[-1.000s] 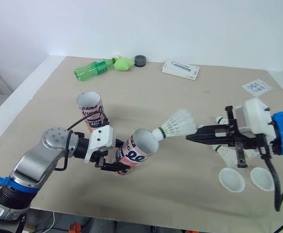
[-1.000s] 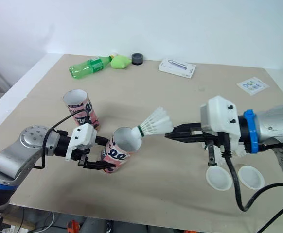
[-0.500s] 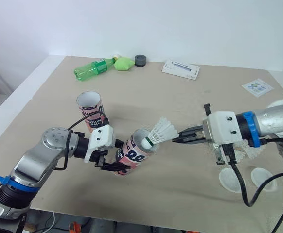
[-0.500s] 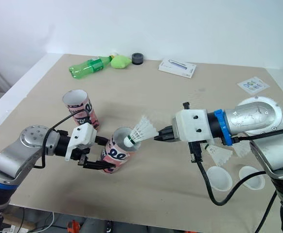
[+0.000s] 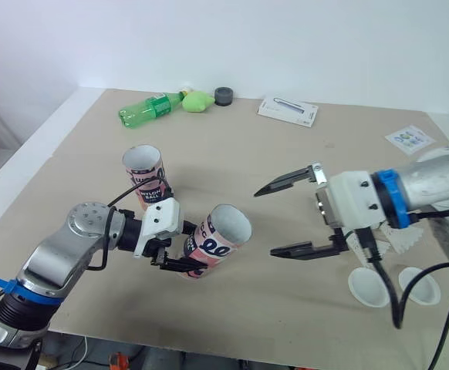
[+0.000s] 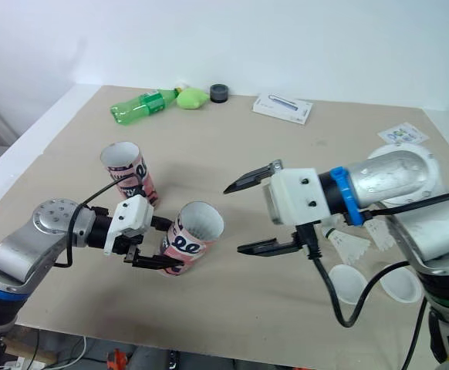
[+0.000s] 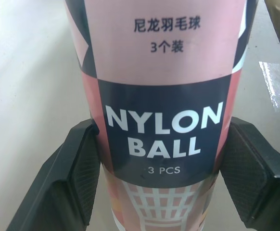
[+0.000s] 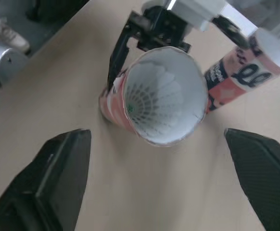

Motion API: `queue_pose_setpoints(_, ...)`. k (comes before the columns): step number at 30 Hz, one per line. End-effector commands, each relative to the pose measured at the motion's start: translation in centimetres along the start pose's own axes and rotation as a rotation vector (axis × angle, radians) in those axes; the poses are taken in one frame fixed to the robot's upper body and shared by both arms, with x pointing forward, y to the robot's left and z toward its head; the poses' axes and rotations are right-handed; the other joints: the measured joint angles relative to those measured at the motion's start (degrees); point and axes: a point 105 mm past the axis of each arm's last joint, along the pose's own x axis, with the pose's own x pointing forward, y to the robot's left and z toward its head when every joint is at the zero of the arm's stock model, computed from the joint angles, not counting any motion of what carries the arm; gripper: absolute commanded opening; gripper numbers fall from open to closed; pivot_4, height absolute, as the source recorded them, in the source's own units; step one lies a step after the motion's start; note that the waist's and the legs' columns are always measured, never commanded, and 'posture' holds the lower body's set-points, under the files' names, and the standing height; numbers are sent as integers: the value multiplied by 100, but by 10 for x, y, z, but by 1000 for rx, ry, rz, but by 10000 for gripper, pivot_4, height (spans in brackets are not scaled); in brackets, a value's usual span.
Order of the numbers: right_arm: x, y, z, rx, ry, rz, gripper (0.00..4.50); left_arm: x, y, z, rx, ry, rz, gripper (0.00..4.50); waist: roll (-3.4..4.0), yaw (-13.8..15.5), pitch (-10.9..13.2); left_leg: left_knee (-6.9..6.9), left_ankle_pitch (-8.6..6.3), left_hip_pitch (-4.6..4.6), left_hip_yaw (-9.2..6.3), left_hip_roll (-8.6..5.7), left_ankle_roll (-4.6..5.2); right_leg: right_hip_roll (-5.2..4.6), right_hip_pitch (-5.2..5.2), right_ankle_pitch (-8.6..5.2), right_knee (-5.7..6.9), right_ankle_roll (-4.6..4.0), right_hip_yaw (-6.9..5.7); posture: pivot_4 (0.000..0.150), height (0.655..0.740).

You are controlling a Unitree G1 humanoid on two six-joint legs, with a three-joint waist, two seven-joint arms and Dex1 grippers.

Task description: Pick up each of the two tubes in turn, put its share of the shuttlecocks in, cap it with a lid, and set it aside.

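- Gripping a tilted tube at its base with the left gripper, fingers clamped on both sides, mouth facing right.
- Seated inside: one shuttlecock.
- Hovering just right of the mouth: right gripper, fingers wide apart, empty.
- Standing upright just far-left: second tube.
- Lying near right: two lids.

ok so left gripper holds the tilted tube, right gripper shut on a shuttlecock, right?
No: the right gripper is open and empty; the right wrist view shows the shuttlecock inside the tube. The left gripper does hold that tilted tube.
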Motion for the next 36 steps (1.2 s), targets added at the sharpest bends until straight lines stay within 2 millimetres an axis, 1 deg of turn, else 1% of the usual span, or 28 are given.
queue_pose_setpoints(1,-20,1,-1,87,-18,-71,44716,9,-8,-4,-18,0,-37,31548,0,2,0,0,0,1,0,0,0,0,2,0,0,0,0,1500,7294)
queue_pose_setpoints(4,-33,5,-25,290,-2,-201,44716,10,-10,-3,-19,-4,-36,31548,0,9,-1,0,0,2,0,-1,0,0,1,0,1,0,1,1500,7294)
queue_pose_setpoints(6,-42,18,-41,411,17,-270,44716,10,-11,-3,-19,-6,-36,31548,-4,38,-1,0,0,0,-5,-3,0,0,6,0,-1,1,-3,1500,7294)
queue_pose_setpoints(8,-51,36,-55,529,44,-333,44716,11,-12,-3,-20,-9,-36,31548,-3,67,-1,1,0,-2,-2,-6,0,-2,2,0,0,1,1,1500,7294)
queue_pose_setpoints(13,-72,84,-73,765,105,-447,44716,18,-17,-1,-15,-29,-54,31548,6,137,-5,-2,-4,-2,-4,-7,1,0,2,-12,-1,14,1,1500,7294)
queue_pose_setpoints(16,-87,110,-83,885,150,-512,44716,24,-17,1,-5,-50,-73,31548,4,137,-5,1,-4,1,-6,-10,1,-1,8,-23,-3,38,2,1500,7294)
queue_pose_setpoints(17,-91,117,-85,913,159,-527,44716,26,-17,2,-2,-57,-78,31548,4,137,-5,4,-3,3,-5,-11,1,-1,12,-22,-4,39,4,1500,7294)
queue_pose_setpoints(20,-106,135,-101,1020,199,-607,44716,34,-15,8,15,-90,-89,31548,2,129,-5,10,-1,3,0,-11,3,-1,15,-23,-14,22,14,1500,7294)
queue_pose_setpoints(22,-109,143,-106,1042,220,-619,44716,36,-15,10,14,-101,-97,31548,2,122,-4,12,4,2,7,-10,10,-1,14,-12,-26,21,20,1500,7294)
queue_pose_setpoints(24,-114,147,-114,1062,244,-654,44716,38,-15,10,12,-102,-105,31548,5,113,-6,12,6,3,12,-7,12,-1,14,-5,-33,18,23,1500,7294)
queue_pose_setpoints(26,-119,146,-127,1055,271,-706,44716,39,-15,7,16,-91,-108,31548,5,113,-6,11,6,3,11,-7,12,0,14,-5,-37,19,23,1500,7294)
queue_pose_setpoints(30,-120,136,-144,1062,253,-754,44716,42,-9,2,17,-80,-93,31548,10,114,-9,9,6,2,12,-8,12,0,14,4,-62,25,25,1500,7294)
queue_pose_setpoints(33,-118,130,-150,1066,234,-756,44716,44,-2,0,23,-76,-64,31548,16,134,-11,8,6,-6,9,-18,13,-4,26,5,-67,33,29,1500,7294)
queue_pose_setpoints(36,-116,130,-157,1095,236,-759,44716,46,1,0,24,-81,-48,31548,16,137,-11,9,7,-5,5,-23,15,-3,33,6,-70,37,32,1500,7294)
